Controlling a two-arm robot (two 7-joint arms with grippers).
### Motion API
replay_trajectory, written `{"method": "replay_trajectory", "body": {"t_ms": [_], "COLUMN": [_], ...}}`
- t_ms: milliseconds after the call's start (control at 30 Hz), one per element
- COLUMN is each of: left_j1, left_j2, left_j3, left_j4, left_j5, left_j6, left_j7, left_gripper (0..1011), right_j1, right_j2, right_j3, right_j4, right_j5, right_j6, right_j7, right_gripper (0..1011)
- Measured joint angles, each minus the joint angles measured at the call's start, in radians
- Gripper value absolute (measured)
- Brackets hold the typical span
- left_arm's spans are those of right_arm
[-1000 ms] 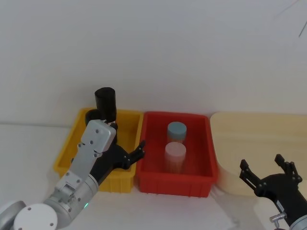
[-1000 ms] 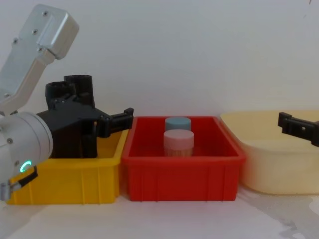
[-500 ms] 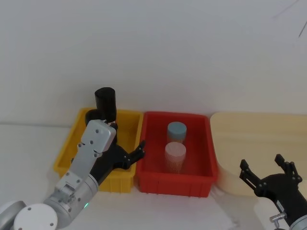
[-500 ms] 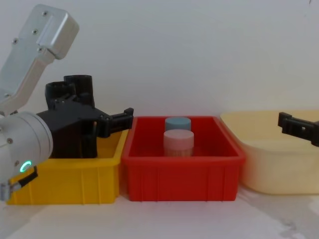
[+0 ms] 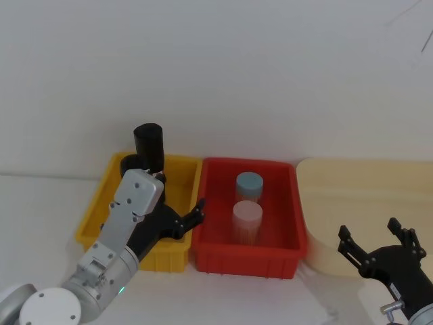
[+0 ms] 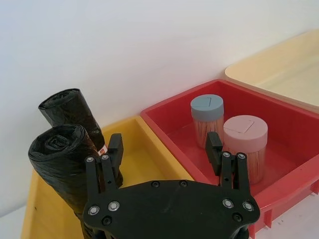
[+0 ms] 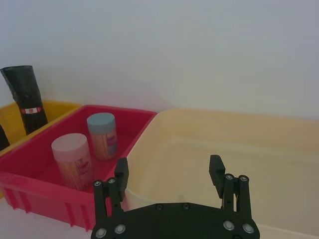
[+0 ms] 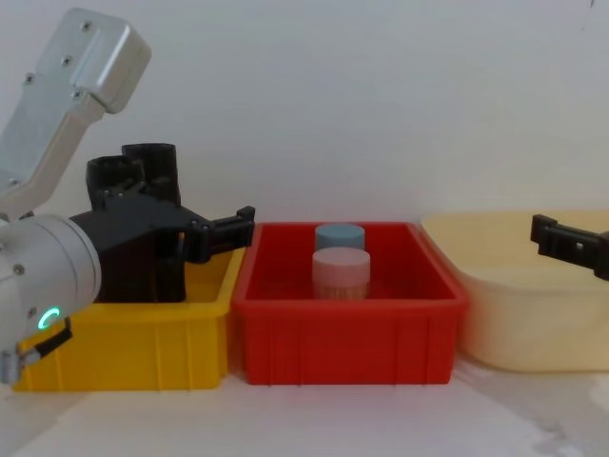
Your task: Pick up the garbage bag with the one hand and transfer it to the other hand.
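Garbage bag [image 6: 57,159] in yellow bin [image 6: 139,152], stickered roll [image 6: 67,107] behind, left gripper [image 6: 164,142] near, right gripper [image 7: 169,164] far, jaws released.

Black garbage bag [image 6: 56,162], yellow bin [image 6: 138,155]

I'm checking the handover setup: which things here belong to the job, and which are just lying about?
Job: garbage bag; left tool, open; right tool, open.
Lying about: stickered black roll; yellow bin; red bin; blue-lidded jar; pink-lidded jar; cream tub.
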Motion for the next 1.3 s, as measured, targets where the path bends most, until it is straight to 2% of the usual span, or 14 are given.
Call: {"method": "replay_trajectory", "body": {"t_ms": [800,967,1300], "left_j1": [0.000,0.000,0.000], "left_j2": [0.000,0.000,0.000], "left_j3": [0.000,0.000,0.000], "left_j4": [0.000,0.000,0.000], "left_j5": [0.000,0.000,0.000], "left_j6": [0.000,0.000,0.000], "left_j7": [0.000,0.000,0.000], "left_gripper": [1001,1001,1001], "right_j1": [0.003,0.013,0.048], "right_j2": [0.000,0.007,0.033], "right_j3": [0.000,-0.003,-0.021], "right_j4": [0.002,0.005,0.015], "right_j5": [0.001,0.010,0.043], "right_j6": [0.001,0.004,0.035], "right_j7": [0.007,0.036,0.138], "right_gripper": [999,999,999]}}
